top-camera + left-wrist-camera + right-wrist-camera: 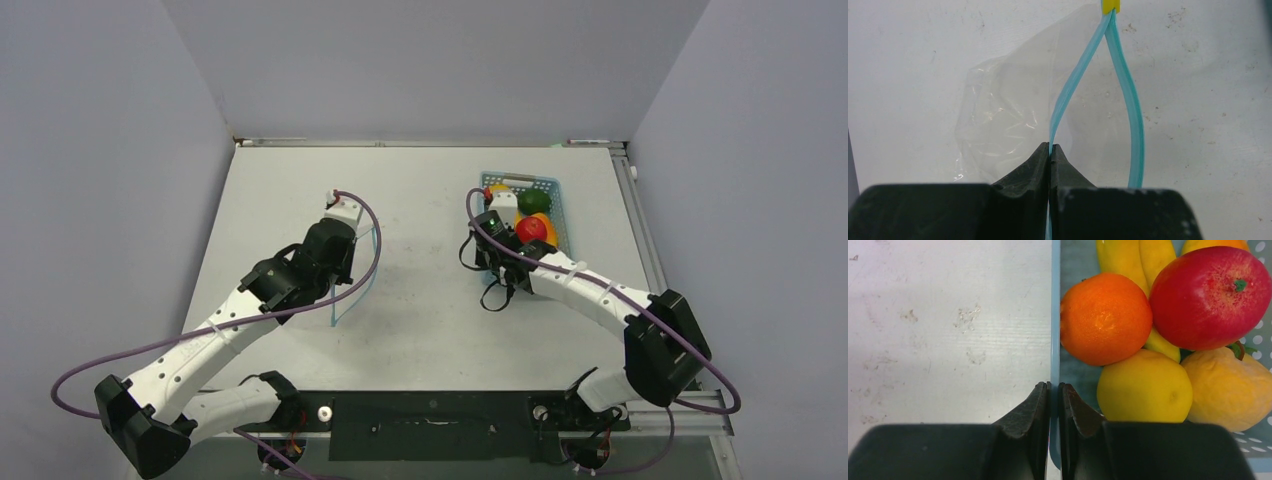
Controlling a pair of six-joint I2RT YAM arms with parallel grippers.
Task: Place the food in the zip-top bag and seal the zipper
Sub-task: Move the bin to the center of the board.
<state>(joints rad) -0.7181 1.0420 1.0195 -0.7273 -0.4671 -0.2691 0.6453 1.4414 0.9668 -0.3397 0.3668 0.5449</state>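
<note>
Two-arm bagging task, grasp stage. About midway between the near and far edges, on the left half of the table (430, 300), the left gripper (1050, 147) has its jaws pressed together on one lip of the zipper (1068, 95). The free lip bows out to the right, so the mouth of the zip-top bag (1008, 110) stands open in a narrow lens. The two lips meet again at a yellow slider (1110, 6) at the far end. The mouth's long axis thus runs straight away from the left jaws, and the clear body of the bag lies on the table to their left.

On the right half, the right gripper (1054, 387) has its jaws drawn almost together with the left wall of the basket (1055, 315) between them, apparently clamped on it. All the food lies in the basket, to the right of these jaws: a lemon (1145, 387) and mango (1228, 387) closest, then the orange (1105, 317) and apple (1210, 297), the bananas (1128, 257) beyond, and the lime (534, 201) toward the far end.

The bag holds no fruit. Basket and bag are well apart, the open mouth facing the basket's side. The right arm is the nearer to the food, so it is probably the one to carry it leftward across the table.
</note>
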